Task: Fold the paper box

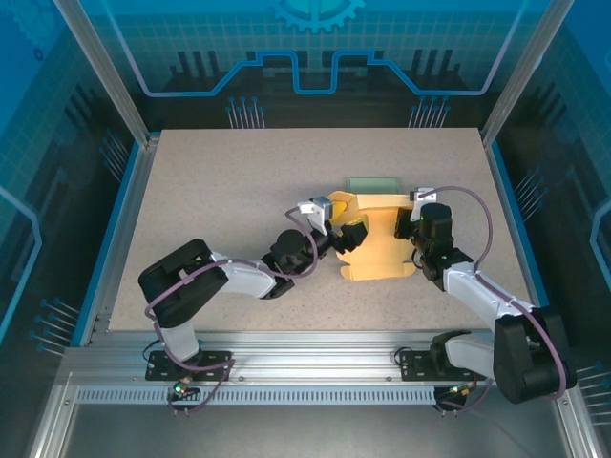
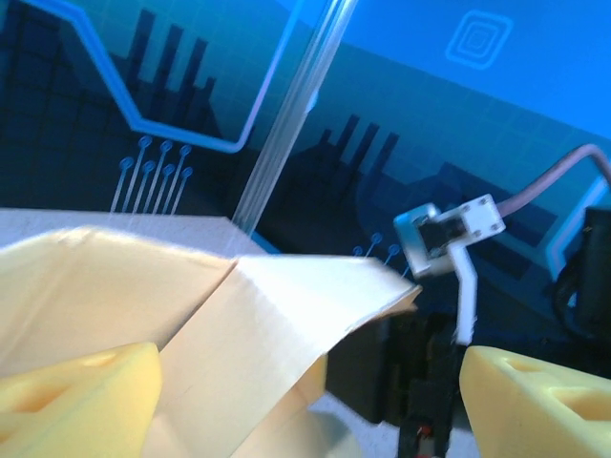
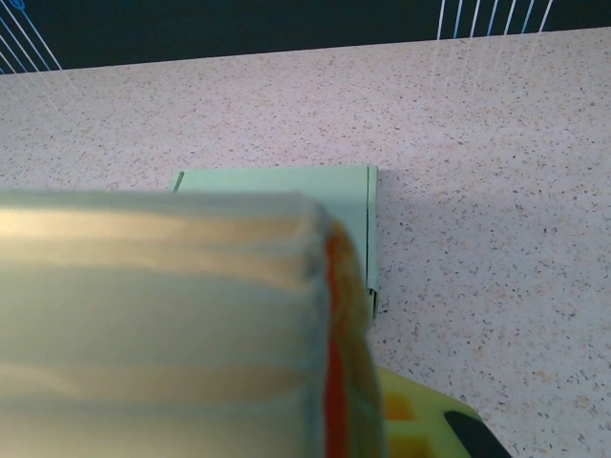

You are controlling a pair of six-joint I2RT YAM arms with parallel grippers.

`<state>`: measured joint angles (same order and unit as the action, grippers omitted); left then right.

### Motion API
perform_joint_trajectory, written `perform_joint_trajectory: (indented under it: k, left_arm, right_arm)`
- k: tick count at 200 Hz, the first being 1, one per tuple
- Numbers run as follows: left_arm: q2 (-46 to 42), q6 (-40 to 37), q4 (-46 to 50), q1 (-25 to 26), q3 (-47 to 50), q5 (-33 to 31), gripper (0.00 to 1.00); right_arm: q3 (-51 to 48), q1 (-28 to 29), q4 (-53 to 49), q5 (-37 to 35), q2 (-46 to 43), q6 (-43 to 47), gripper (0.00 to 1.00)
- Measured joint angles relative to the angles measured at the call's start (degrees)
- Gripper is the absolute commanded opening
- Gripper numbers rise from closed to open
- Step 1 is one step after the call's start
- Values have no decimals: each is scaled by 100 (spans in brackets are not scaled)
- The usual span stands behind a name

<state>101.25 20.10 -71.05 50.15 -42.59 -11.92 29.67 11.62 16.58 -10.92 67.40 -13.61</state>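
Note:
The yellow paper box (image 1: 377, 243) lies partly folded on the table's middle right, its walls raised. My left gripper (image 1: 348, 237) is at the box's left side, open. In the left wrist view its yellow fingers (image 2: 76, 405) stand wide apart, with a raised cream flap (image 2: 277, 320) leaning between them and touching neither pad. My right gripper (image 1: 412, 229) is at the box's right edge, shut on a box wall. That wall (image 3: 162, 324) looms blurred right in front of the right wrist camera, hiding most of the jaws; one fingertip (image 3: 430, 429) peeks out beside it.
A flat pale green piece (image 1: 372, 183) lies on the table just behind the box, seen also as the green sheet (image 3: 286, 181). The right arm's camera mount (image 2: 449, 229) is close across from my left gripper. Speckled tabletop (image 1: 220, 191) stretches left and back, ringed by an aluminium frame.

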Motion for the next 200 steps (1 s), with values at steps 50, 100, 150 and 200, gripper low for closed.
perform_joint_trajectory:
  k: [50, 100, 150, 200]
  left_arm:
    - [-1401, 514, 2291, -256, 131, -308, 99]
    - [-1554, 697, 3982, -625, -531, 181, 93]
    - [-1971, 920, 4625, -551, -391, 197, 91]
    - [-2614, 960, 5090, 269, -282, -114, 92]
  right_arm:
    - [2, 0, -4, -57, 0, 0, 0]
    - [0, 0, -9, -61, 0, 20, 0]
    - [0, 0, -11, -61, 0, 20, 0]
    - [2, 0, -22, -61, 0, 20, 0]
